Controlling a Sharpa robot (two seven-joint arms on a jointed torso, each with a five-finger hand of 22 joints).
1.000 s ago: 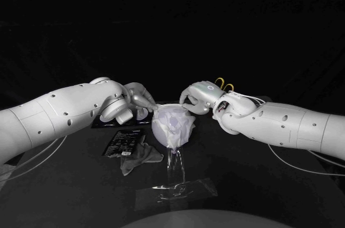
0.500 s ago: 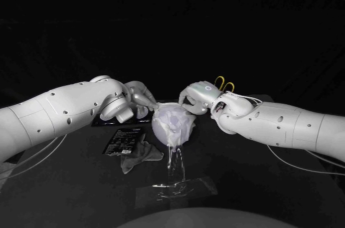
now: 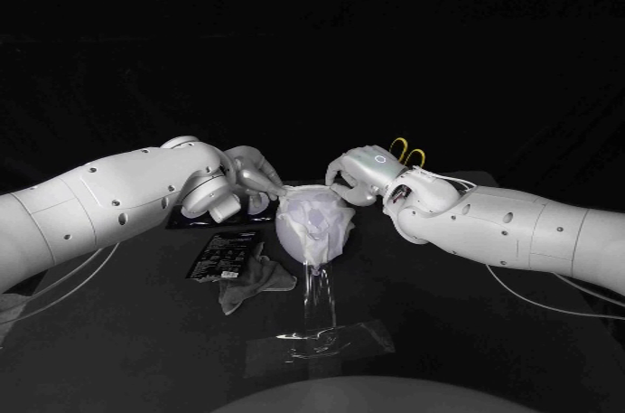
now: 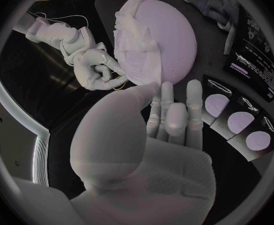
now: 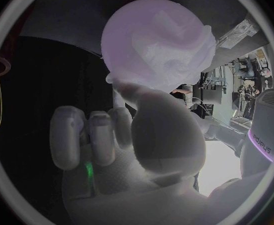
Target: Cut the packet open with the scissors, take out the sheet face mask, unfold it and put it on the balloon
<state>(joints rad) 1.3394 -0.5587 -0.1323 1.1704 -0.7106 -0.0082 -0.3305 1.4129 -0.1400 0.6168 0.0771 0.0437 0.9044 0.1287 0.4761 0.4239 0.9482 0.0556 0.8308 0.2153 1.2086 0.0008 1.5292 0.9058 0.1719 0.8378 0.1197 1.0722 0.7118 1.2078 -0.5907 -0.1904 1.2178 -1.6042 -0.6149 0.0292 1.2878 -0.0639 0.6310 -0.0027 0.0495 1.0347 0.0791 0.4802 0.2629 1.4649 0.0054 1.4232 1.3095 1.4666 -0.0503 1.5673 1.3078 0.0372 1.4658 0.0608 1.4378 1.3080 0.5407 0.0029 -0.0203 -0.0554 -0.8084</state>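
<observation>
A pale lilac balloon (image 3: 317,234) stands upright on a clear stand (image 3: 317,339) in the middle of the table. The white sheet mask (image 3: 307,196) is draped over its top. My left hand (image 3: 245,183) is at the mask's left edge, and its thumb and a finger meet on the mask's edge (image 4: 151,83). From the other side my right hand (image 3: 363,174) pinches the mask's right edge (image 5: 115,79). The black packet (image 3: 223,255) lies flat to the left of the balloon. The scissors' yellow handles (image 3: 406,150) show behind my right hand.
A crumpled grey cloth (image 3: 254,282) lies beside the packet, at the foot of the stand. Under my left hand lies a black card (image 4: 238,121) with three pale round discs. Both forearms close in on the balloon from either side.
</observation>
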